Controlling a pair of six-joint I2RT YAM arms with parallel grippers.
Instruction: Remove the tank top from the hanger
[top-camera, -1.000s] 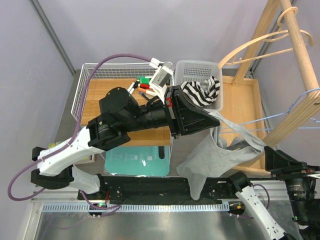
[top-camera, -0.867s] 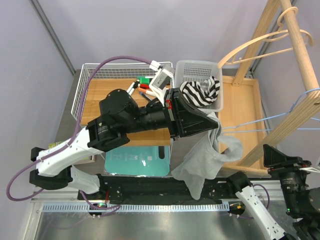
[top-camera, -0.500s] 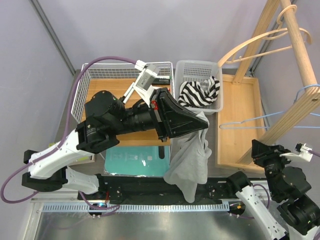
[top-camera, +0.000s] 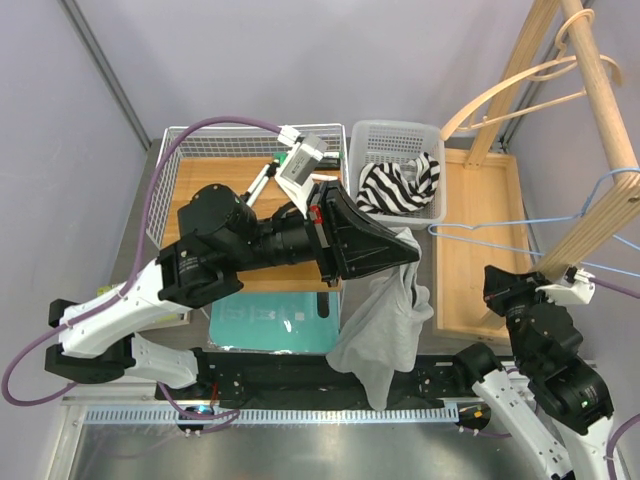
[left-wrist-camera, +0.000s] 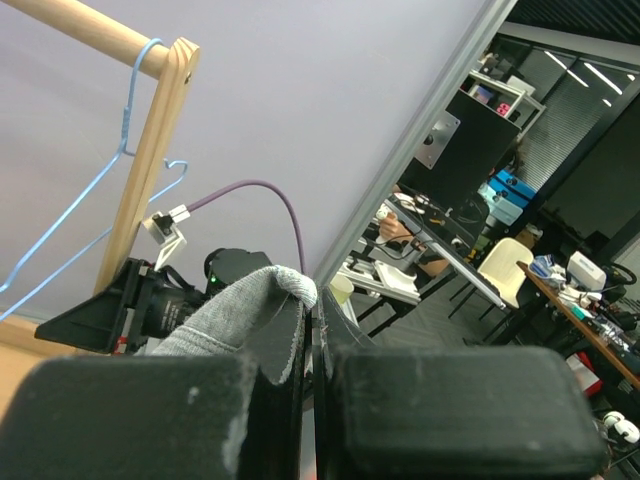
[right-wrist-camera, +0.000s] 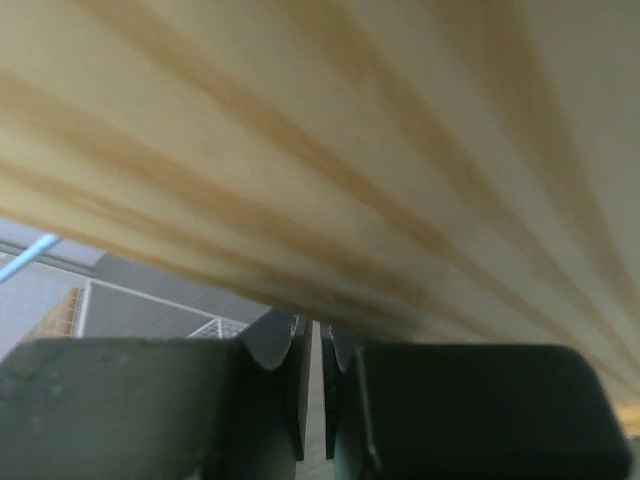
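Left hand: clamped on grey tank top | Right hand: fingers together, empty | Hanger: on wooden rack

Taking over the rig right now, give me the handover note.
Left pincer: shut on the grey fabric tank top, which hangs loose from it over the table's near edge.
Right pincer: shut, nothing in it, close against the pale wooden clothes rack.
Thin blue wire hanger: on the rack, bare.
Done: the tank top looks clear of the hanger.
Left: probably just setting the garment down; confirm that no strap is snagged before moving.
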